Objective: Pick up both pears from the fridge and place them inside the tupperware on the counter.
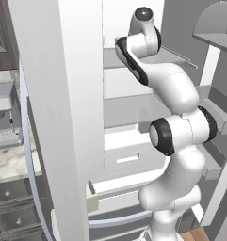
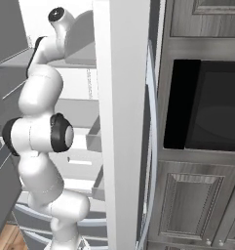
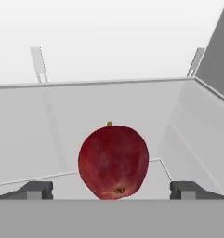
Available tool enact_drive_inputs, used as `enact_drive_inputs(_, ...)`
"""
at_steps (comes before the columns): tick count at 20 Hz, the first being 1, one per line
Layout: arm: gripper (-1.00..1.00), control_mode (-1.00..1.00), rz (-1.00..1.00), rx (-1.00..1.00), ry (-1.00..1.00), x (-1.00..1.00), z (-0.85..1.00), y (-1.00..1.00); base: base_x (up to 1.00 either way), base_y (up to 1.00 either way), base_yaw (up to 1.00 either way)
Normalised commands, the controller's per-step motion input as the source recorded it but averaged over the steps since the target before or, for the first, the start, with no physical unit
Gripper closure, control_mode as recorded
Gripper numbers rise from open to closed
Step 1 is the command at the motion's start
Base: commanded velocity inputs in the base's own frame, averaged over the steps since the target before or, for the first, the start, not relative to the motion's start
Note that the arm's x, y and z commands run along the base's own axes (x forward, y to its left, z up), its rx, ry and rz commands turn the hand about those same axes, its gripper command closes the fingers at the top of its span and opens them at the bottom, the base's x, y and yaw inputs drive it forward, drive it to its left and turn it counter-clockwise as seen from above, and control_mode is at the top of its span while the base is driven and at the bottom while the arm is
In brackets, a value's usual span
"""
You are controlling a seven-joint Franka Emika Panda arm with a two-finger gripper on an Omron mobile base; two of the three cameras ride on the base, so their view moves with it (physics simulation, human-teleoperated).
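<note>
A glossy red pear [image 3: 113, 160] with a short stem rests on a white shelf inside the fridge [image 3: 108, 107]. My gripper [image 3: 112, 190] is open, its two dark fingertips [image 3: 36, 190] spread wide on either side of the pear and not touching it. In the base views my arm reaches up into the open fridge [image 1: 129, 113], onto an upper shelf. The other pear and the tupperware are out of view. A strip of the marbled counter [image 1: 9, 164] lies left of the fridge.
The fridge's open door [image 1: 70, 94] stands close on the arm's left, the other door [image 2: 121, 122] on its right. Shelf walls hem in the pear. A grey appliance [image 1: 3, 117] sits on the counter. Dark wood cabinets and a black oven recess [image 2: 206, 107] stand to the right.
</note>
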Motion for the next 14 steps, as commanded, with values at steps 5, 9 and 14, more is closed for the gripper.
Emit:
enact_drive_inputs(5, -1.00, -1.00, 0.18, 0.02, 0.06, 0.63, -0.09, -0.02, 0.00, 0.00, 0.00)
enact_drive_inputs(9, -1.00, -1.00, 0.09, 0.00, 0.01, 0.37, -0.07, -0.09, 0.00, 0.00, 0.00)
enact_drive_inputs(14, -1.00, -1.00, 0.00, 0.00, 0.00, 0.10, 0.00, -0.08, 0.00, 0.00, 0.00)
